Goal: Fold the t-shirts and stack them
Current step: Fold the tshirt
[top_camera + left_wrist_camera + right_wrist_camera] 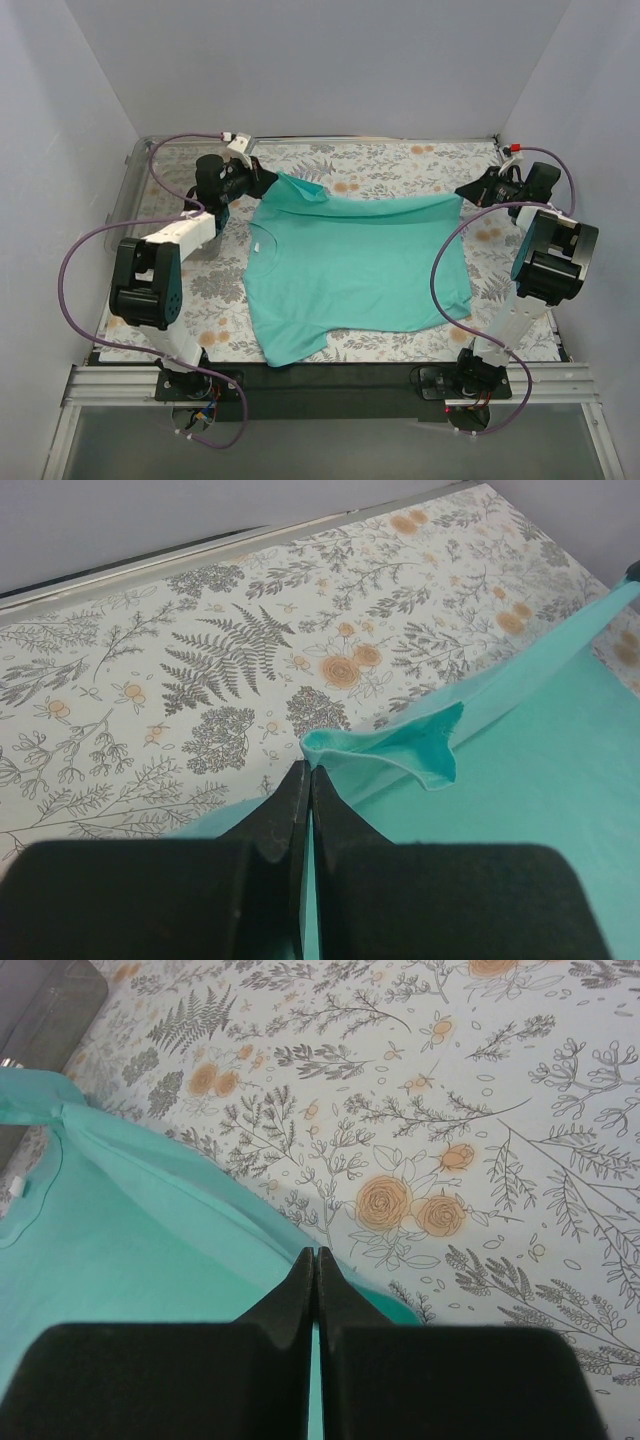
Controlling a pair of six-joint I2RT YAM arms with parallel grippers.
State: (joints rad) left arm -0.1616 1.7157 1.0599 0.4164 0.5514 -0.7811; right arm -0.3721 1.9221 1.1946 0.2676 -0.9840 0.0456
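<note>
A plain teal t-shirt (350, 265) lies spread on the floral table cloth, collar toward the left. Its far edge is lifted taut between the two grippers. My left gripper (272, 182) is shut on the far-left sleeve, whose fabric (400, 745) bunches just past the closed fingertips (306, 772). My right gripper (468, 192) is shut on the far-right corner of the shirt; teal cloth (130, 1250) runs from its closed fingertips (316, 1256) away toward the left gripper.
A clear plastic bin (135, 180) sits at the far left edge beside the left arm. White walls close in the back and sides. The floral cloth (400, 160) shows beyond the shirt, and a black strip (330, 375) runs along the near edge.
</note>
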